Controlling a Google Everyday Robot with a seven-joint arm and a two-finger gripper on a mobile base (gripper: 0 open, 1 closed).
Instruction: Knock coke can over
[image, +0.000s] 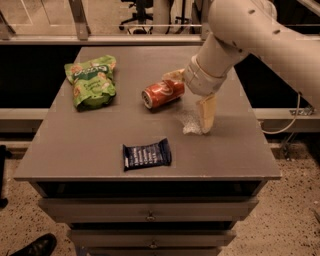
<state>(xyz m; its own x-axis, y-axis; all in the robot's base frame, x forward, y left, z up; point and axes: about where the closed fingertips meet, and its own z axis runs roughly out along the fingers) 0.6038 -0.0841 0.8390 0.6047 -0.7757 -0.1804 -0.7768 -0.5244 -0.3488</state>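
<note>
The red coke can (162, 94) lies on its side on the grey table (100, 145), its silver top pointing front-left. My gripper (189, 97) is just right of the can, fingers spread open. One cream finger (207, 114) points down to the table right of the can. The other finger (172, 75) shows behind the can's far end. The gripper holds nothing.
A green snack bag (91, 83) lies at the table's back left. A dark blue flat wrapper (147, 154) lies near the front edge. My arm (260, 35) comes in from the upper right. Drawers sit below the tabletop. A shoe (35, 246) is on the floor at bottom left.
</note>
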